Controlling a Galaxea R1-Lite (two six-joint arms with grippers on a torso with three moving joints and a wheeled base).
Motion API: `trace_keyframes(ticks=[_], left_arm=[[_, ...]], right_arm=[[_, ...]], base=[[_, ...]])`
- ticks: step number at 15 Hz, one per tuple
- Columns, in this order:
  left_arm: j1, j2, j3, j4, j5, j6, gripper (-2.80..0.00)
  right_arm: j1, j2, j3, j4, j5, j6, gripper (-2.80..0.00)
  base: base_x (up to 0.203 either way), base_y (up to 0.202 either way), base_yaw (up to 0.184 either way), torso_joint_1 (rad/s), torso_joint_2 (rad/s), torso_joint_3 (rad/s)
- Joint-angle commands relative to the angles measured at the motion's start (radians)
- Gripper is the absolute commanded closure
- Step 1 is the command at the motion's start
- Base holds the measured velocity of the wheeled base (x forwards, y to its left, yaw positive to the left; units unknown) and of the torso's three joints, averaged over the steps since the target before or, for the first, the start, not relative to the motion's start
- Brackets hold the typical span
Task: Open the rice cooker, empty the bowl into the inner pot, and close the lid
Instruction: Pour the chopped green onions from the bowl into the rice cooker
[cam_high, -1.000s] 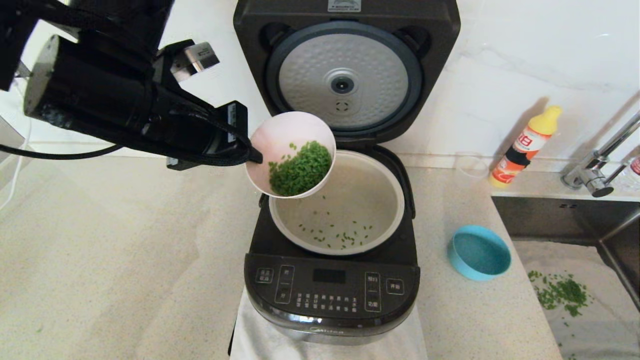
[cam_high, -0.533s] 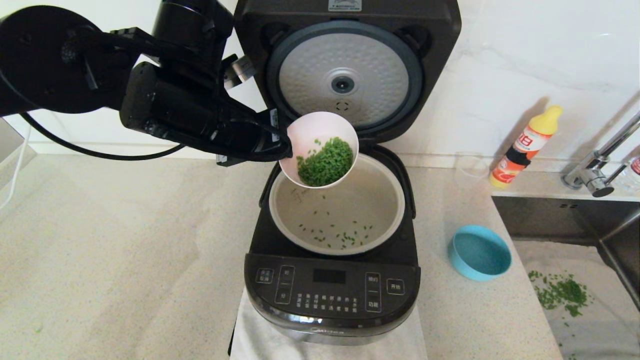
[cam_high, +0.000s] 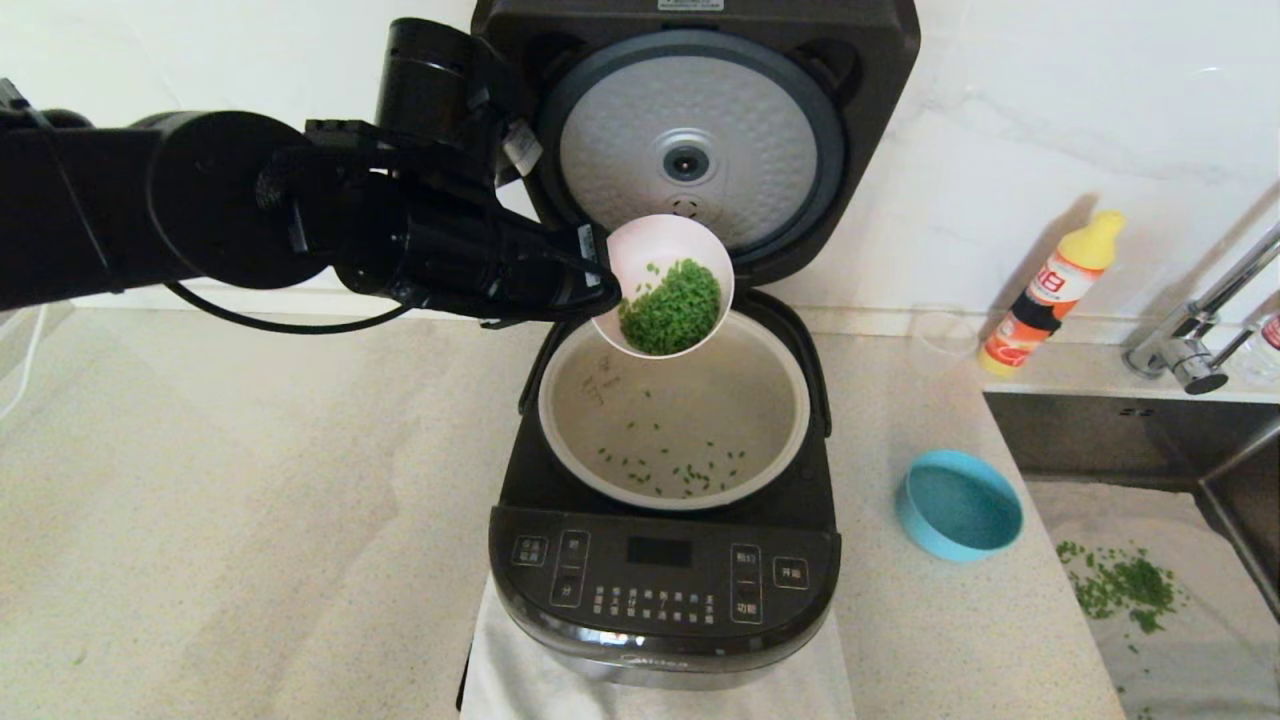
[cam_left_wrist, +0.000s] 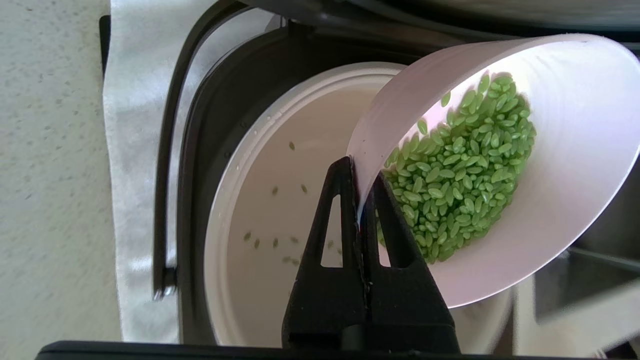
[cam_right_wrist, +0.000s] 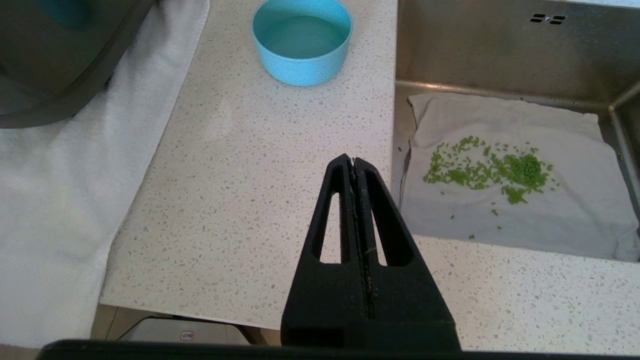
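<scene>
Left gripper (cam_left_wrist: 361, 175) pinching the rim of the white bowl (cam_high: 668, 285) between closed fingers, above the far-left edge of the inner pot (cam_high: 674, 408); bowl tipped, mouth facing mostly up and tilted toward the front, green grains (cam_left_wrist: 457, 170) inside. Lid (cam_high: 692, 140) upright behind the rice cooker (cam_high: 662, 590). Right gripper (cam_right_wrist: 356, 172) closed on nothing over the surface (cam_right_wrist: 250, 165).

The tilted bowl (cam_high: 668, 285) hangs over the inner pot (cam_high: 674, 408); the lid (cam_high: 690, 140) stands behind; another bowl (cam_high: 958, 505) sits right.

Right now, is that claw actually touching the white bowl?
Touching. The left wrist view shows the left end effector pinched shut on the white bowl rim, one finger inside, one outside.
</scene>
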Motion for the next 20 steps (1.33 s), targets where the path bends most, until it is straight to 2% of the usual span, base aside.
trace_keyframes(ticks=[1, 4, 5, 6, 10, 12, 15, 16, 18, 20], left_arm=[[-0.006, -0.006, 0.119, -0.132, 0.01, 0.001, 0.0], [-0.008, -0.012, 0.273, -0.441, 0.025, 0.009, 0.0], [-0.008, -0.01, 0.308, -0.512, 0.035, 0.014, 0.0], [-0.008, -0.007, 0.327, -0.553, 0.041, 0.017, 0.0], [-0.008, -0.029, 0.386, -0.565, 0.04, 0.043, 0.0], [-0.008, -0.037, 0.456, -0.662, 0.036, 0.095, 0.0], [-0.008, -0.042, 0.578, -0.931, 0.016, 0.22, 0.0], [-0.008, -0.044, 0.608, -0.98, 0.005, 0.261, 0.0], [-0.007, -0.063, 0.649, -0.997, -0.014, 0.29, 0.0], [-0.006, -0.089, 0.712, -1.063, -0.088, 0.323, 0.0]], right_arm=[[0.0, 0.0, 0.0, 0.001, 0.001, 0.0, 0.0], [0.0, 0.0, 0.0, 0.001, 0.001, 0.0, 0.0], [0.0, 0.0, 0.0, 0.001, 0.001, 0.0, 0.0], [0.0, 0.0, 0.0, 0.001, 0.001, 0.0, 0.0], [0.0, 0.0, 0.0, 0.001, 0.001, 0.0, 0.0], [0.0, 0.0, 0.0, 0.001, 0.001, 0.0, 0.0], [0.0, 0.0, 0.0, 0.001, 0.001, 0.0, 0.0], [0.0, 0.0, 0.0, 0.001, 0.001, 0.0, 0.0], [0.0, 0.0, 0.0, 0.001, 0.001, 0.0, 0.0], [0.0, 0.0, 0.0, 0.001, 0.001, 0.0, 0.0]], base=[[0.0, 0.0, 0.0, 0.0, 0.0, 0.0], [0.0, 0.0, 0.0, 0.0, 0.0, 0.0], [0.0, 0.0, 0.0, 0.0, 0.0, 0.0], [0.0, 0.0, 0.0, 0.0, 0.0, 0.0], [0.0, 0.0, 0.0, 0.0, 0.0, 0.0], [0.0, 0.0, 0.0, 0.0, 0.0, 0.0], [0.0, 0.0, 0.0, 0.0, 0.0, 0.0], [0.0, 0.0, 0.0, 0.0, 0.0, 0.0], [0.0, 0.0, 0.0, 0.0, 0.0, 0.0], [0.0, 0.0, 0.0, 0.0, 0.0, 0.0]])
